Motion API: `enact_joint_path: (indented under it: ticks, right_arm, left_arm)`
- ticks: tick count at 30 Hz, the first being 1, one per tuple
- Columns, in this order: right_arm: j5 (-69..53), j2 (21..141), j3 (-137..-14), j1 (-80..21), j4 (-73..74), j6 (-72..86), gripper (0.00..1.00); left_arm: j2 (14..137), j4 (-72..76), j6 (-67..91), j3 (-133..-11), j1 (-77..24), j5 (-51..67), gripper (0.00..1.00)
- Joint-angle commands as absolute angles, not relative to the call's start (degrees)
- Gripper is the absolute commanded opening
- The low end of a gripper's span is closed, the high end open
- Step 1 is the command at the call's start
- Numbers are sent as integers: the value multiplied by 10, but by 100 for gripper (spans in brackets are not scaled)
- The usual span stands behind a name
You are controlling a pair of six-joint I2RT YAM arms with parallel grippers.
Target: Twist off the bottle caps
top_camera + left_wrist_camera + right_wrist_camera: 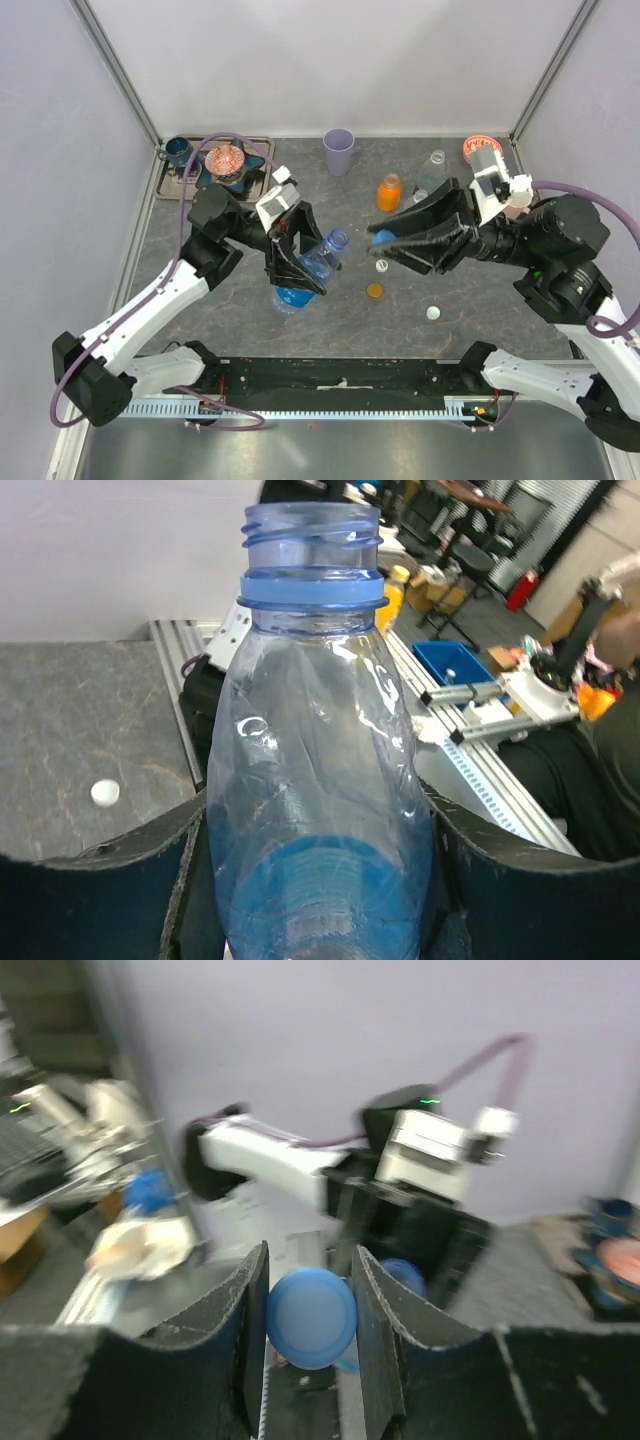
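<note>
Left gripper [298, 268] clenched around a blue-tinted clear plastic bottle [322, 258], its mouth open and tilted toward two o'clock. At its three o'clock, the right gripper [390, 243] pinches the round blue plastic cap [311, 1317], clear of the neck. Unscrewing looks done; next, set the cap down. There is room at six o'clock, near a loose orange cap [374, 290].

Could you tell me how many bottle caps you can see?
4: blue cap in the right pincer; white-green cap on the table below it; orange cap nearer; white cap right of that.
</note>
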State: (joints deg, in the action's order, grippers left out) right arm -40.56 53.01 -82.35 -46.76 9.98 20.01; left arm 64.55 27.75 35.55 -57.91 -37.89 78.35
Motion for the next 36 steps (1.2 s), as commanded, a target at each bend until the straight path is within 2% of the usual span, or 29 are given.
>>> enact_joint_path:
  ticks: [1, 2, 5, 10, 13, 18, 23, 36]
  right_arm:
    - [-81, 527, -787, -467, 192, 155, 0]
    - [11, 533, -760, -467, 206, 163, 0]
    - [78, 564, -685, -467, 233, 195, 0]
    - [41, 633, -566, -468, 143, 252, 0]
    - [49, 691, -532, -472, 89, 263, 0]
    - [74, 818, -539, -486, 57, 268, 0]
    - [98, 921, -548, -495, 37, 286, 0]
    - [177, 1034, -577, -497, 4, 309, 0]
  left_arm:
    - [556, 96, 233, -561, -351, 683, 46]
    - [535, 19, 171, -555, -351, 645, 47]
    - [450, -25, 134, -517, -351, 496, 48]
    - [349, -46, 136, -460, -351, 318, 48]
    - [291, -47, 155, -432, -351, 254, 48]
    - [223, -61, 163, -409, -351, 208, 48]
    - [210, -83, 163, -396, -351, 201, 48]
    - [206, -77, 171, -375, -351, 208, 48]
